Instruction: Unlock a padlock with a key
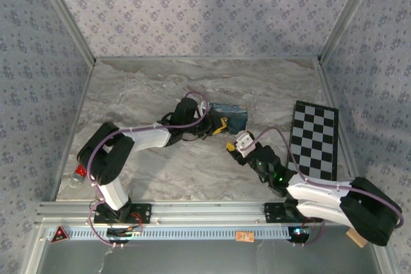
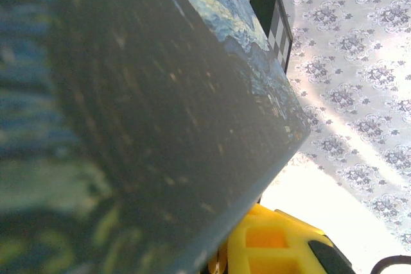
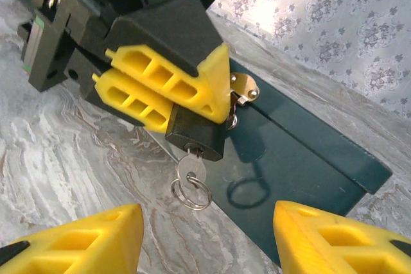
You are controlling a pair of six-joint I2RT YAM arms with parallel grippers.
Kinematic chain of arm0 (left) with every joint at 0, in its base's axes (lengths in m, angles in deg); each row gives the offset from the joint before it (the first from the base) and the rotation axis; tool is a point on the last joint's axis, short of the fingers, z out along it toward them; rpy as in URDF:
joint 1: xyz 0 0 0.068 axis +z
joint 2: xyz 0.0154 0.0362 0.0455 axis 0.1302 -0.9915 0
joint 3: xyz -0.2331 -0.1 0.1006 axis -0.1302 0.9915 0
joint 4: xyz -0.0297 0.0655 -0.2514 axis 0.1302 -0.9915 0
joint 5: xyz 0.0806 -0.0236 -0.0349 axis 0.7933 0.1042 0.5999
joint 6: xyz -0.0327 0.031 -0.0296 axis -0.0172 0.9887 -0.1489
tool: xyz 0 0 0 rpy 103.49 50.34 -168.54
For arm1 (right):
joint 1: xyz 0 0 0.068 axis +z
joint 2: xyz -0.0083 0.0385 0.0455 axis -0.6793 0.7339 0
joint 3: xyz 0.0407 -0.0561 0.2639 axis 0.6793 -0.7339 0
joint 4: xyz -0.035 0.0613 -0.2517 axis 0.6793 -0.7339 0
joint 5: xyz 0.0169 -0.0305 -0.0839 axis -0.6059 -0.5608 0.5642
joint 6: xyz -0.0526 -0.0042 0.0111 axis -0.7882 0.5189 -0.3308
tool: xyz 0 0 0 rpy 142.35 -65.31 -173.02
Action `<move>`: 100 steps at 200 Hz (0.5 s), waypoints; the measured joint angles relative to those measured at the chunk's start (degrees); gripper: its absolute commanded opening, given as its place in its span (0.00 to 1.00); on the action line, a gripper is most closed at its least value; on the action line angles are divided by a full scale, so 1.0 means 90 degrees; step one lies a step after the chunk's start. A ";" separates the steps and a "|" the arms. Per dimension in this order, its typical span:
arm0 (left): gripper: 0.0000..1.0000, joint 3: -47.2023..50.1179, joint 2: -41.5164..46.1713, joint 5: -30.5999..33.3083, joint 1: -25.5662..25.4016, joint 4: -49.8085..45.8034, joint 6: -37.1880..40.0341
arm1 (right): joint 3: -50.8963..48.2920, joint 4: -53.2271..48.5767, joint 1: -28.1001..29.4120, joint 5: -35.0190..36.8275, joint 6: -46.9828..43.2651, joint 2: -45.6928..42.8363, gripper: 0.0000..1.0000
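Observation:
The padlock (image 3: 196,134), small and black, is clamped between the yellow fingers (image 3: 167,75) of my left gripper (image 1: 219,126), which is shut on it. It hangs at the silvery hasp (image 3: 243,88) of the blue swirl-painted box (image 1: 232,115). The key (image 3: 191,170) sits in the padlock's keyhole, and a wire ring (image 3: 191,192) dangles from it. My right gripper (image 3: 207,219) is open just short of the key, one finger on each side and nothing between them. In the left wrist view the box's dark side (image 2: 160,126) is pressed close above a yellow finger (image 2: 276,242).
A black-and-white checkerboard (image 1: 314,139) lies flat on the marble table to the right of the box. A small red-topped object (image 1: 78,174) sits at the table's left edge. Patterned walls close in the left, back and right sides.

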 measured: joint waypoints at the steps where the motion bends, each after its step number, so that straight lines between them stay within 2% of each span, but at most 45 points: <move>1: 0.00 0.0000 0.0000 0.0000 0.0000 -0.0002 0.0000 | 0.0000 0.0022 0.0005 0.0002 -0.0005 0.0029 0.57; 64: 0.00 -0.0002 0.0012 -0.0022 0.0000 -0.0073 0.0017 | 0.0294 0.0860 0.0165 0.0206 -0.0602 0.1535 0.57; 100: 0.00 -0.0002 0.0012 -0.0022 0.0000 -0.0073 0.0017 | 0.0471 0.1287 0.0165 0.0338 -0.0818 0.1800 0.47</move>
